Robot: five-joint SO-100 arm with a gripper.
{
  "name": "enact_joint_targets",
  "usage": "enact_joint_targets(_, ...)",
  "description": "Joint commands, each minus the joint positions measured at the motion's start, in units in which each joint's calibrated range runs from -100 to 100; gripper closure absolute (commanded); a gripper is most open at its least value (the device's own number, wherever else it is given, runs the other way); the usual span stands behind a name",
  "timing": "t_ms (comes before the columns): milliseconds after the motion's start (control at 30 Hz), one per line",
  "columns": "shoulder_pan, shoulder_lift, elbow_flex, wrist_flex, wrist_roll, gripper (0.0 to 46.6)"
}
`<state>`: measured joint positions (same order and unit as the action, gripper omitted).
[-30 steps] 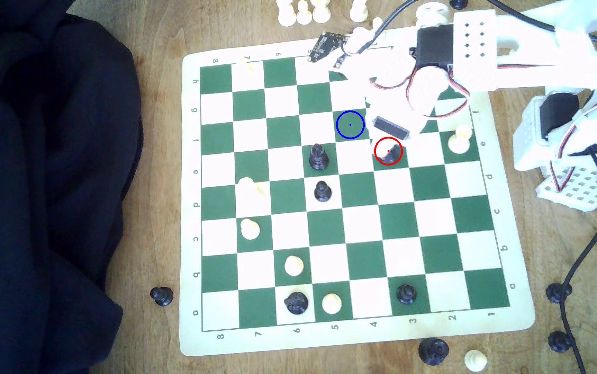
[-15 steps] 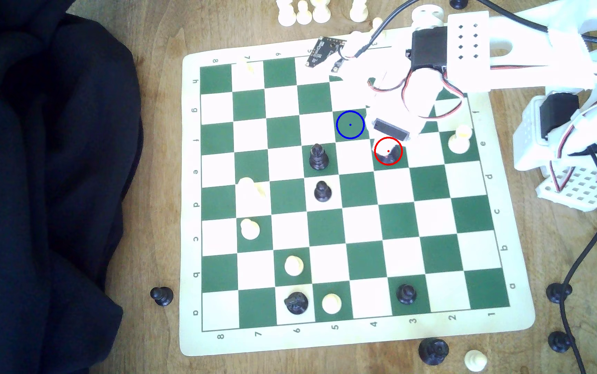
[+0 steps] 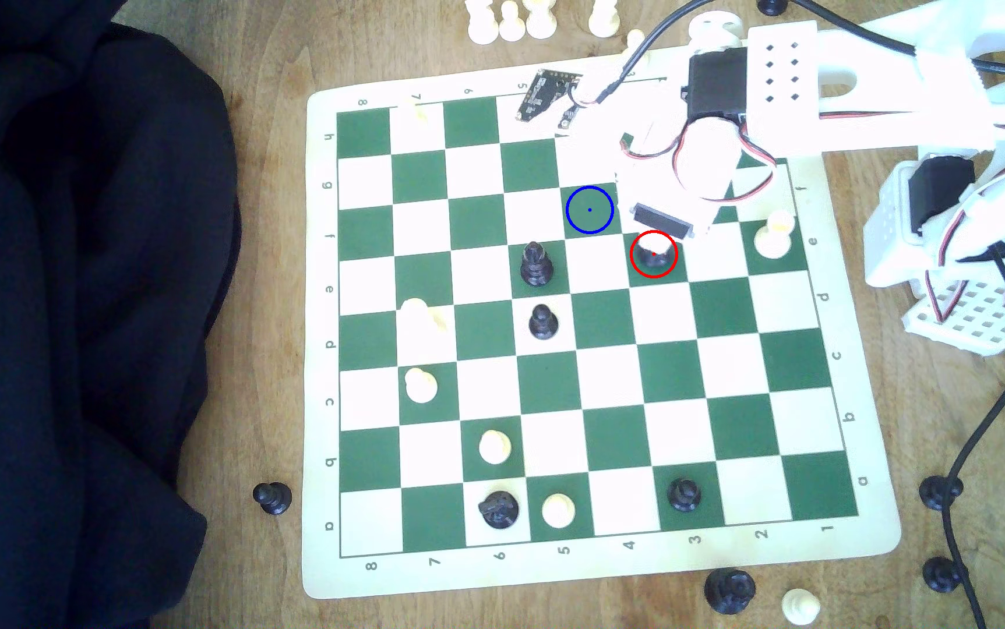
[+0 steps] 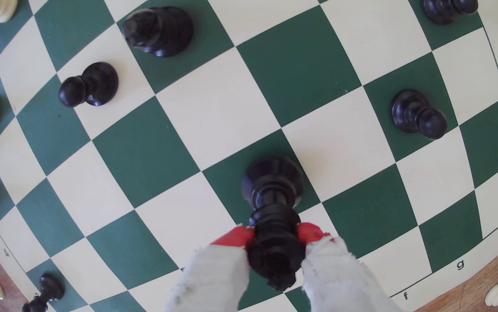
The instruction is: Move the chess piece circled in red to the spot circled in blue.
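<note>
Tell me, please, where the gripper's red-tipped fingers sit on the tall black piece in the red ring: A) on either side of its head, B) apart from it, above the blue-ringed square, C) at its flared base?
A: in the wrist view the gripper has a red tip pressed against each side of the tall black piece's head, base still on its green square.

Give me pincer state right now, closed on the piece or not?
Pincer: closed on the red-circled black chess piece, red-tipped fingers pressing either side of its upper part; its base is still on the red-ringed green square.
</note>
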<state>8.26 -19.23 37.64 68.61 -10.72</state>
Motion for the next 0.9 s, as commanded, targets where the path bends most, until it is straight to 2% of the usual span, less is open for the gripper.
enact_joint_targets(0, -0.6, -1.2, -5.5, 1.2, 0.6, 46.4)
enact_joint_targets(233, -2.4, -5.2, -14.4, 8.9, 0.2, 46.4)
enact_joint_targets(633, 2.3, 16.3, -37.5, 15.9, 2.2, 46.4)
enact_joint_targets(867, 3.7, 24.8, -45.2, 18.5, 3.3, 46.4)
